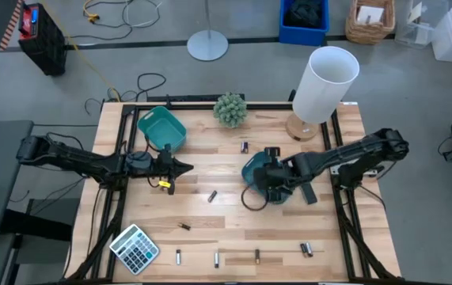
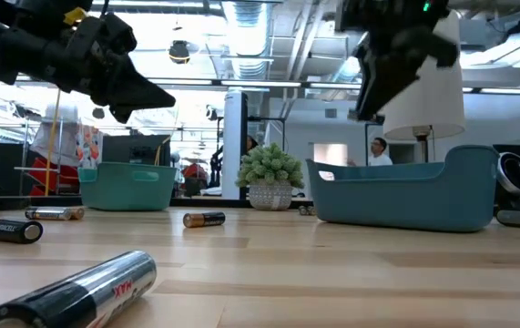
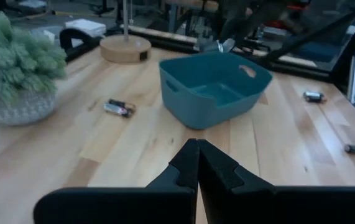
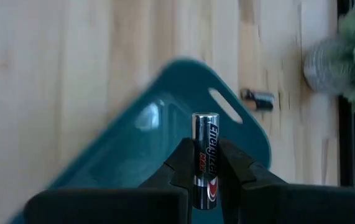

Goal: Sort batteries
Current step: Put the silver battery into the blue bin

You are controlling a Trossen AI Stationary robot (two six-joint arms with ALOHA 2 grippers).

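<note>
right gripper (image 4: 205, 171) pinched a silver battery (image 4: 205, 149) mid-body above the teal tray (image 4: 133, 140) (light, rigid, slick-skinned, i'd say); left gripper (image 3: 198, 163) hovered, jaws closed and empty.

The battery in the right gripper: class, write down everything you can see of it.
The battery is a small cylinder with a silver upper half, a black lower half with a red mark, and black Energizer lettering along it. Its casing looks glossy and metallic. The right gripper pinches it between its two dark fingers; nothing else touches it. It hangs above the teal tray, one flat end pointing away from the wrist.
</note>
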